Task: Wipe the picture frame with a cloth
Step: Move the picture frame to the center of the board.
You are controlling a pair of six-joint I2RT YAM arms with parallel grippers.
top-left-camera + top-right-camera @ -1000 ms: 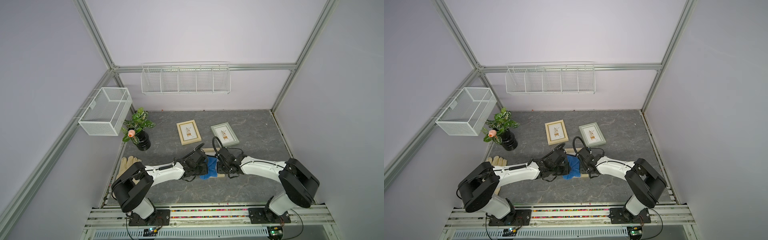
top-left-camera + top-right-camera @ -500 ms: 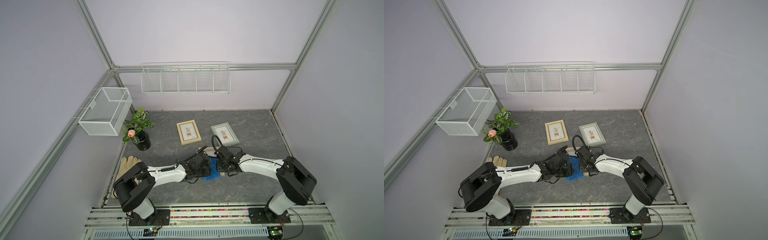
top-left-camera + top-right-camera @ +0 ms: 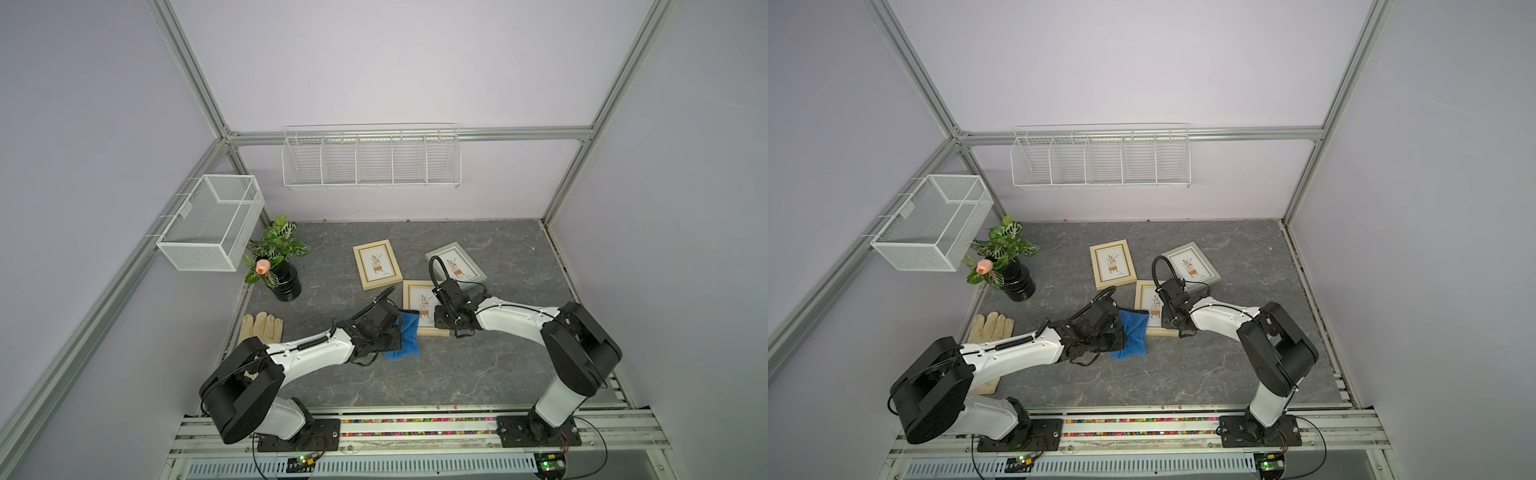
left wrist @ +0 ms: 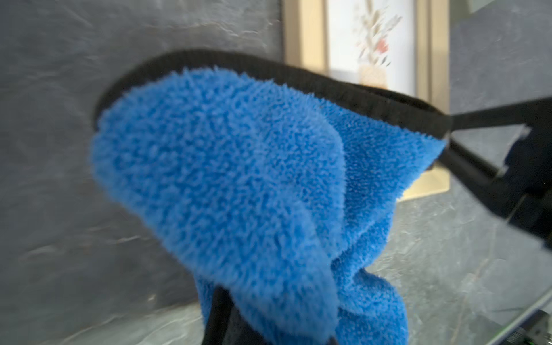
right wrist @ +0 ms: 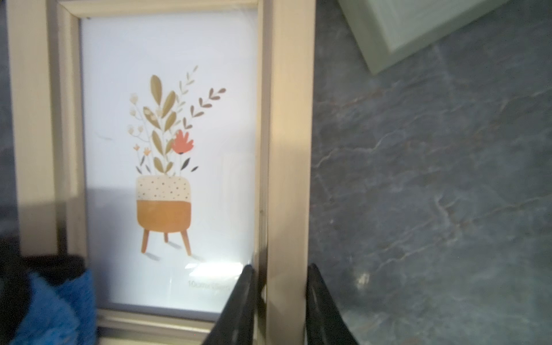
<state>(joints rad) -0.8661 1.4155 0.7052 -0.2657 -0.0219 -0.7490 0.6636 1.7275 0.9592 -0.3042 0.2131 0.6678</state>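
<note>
Picture frame (image 3: 419, 300) of pale wood, with a print of a potted plant, lies flat near the middle of the table (image 3: 457, 374), a little toward the front edge. The right jaws are clamped on its right-hand rail (image 5: 286, 149) close to the front corner, one finger (image 5: 242, 298) on the glass side and one on the outer side. The cloth (image 3: 406, 338), blue plush with a dark edge, is bunched in the left jaws, which are closed on it. It hangs over the frame's left edge and front-left corner (image 5: 50, 307); whether it presses on the glass cannot be told.

Just behind the frame's far-left corner lies a second wooden frame (image 3: 377, 264). A grey-green frame (image 3: 457, 262) lies just behind the right arm's wrist, with the arm's cable looping over it. Toward the left edge stand a potted plant (image 3: 278, 266) and, nearer the front, a beige glove (image 3: 262, 326) partly under the left arm. A wire basket (image 3: 212, 222) hangs on the left wall and a wire rack (image 3: 370, 158) on the back wall, both well apart from the frames.
</note>
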